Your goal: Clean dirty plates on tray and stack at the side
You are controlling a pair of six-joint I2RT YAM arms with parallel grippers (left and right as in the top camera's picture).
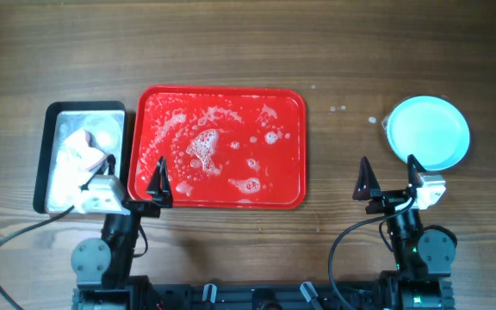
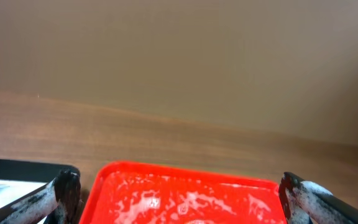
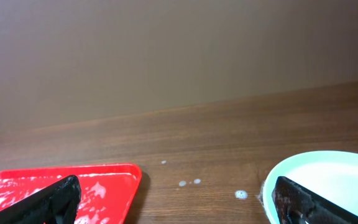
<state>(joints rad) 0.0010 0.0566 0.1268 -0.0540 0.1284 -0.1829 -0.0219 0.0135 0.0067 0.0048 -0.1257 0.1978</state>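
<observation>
Two open, empty robot hands at the front of a wooden bench (image 1: 231, 43), with a soapy red tray (image 1: 287, 159) between them and turquoise plates (image 1: 428, 132) off to the right.

Your left hand (image 1: 133, 172) hangs with fingers spread wide over the tray's near-left corner, beside a grey metal pan (image 1: 43, 155) holding a crumpled cloth (image 1: 80, 151). Your right hand (image 1: 389, 176) is just as wide, holding nothing, just in front of the plates. The tray carries only white suds (image 1: 203, 151), no plates. From above the plates read as one round disc, so you cannot tell how many are stacked. Droplets (image 1: 338, 109) spot the bench nearby. Expect the plates to be stiff, light and probably wet and slippery. Pinch the raised rim at the near edge rather than the smooth centre.
</observation>
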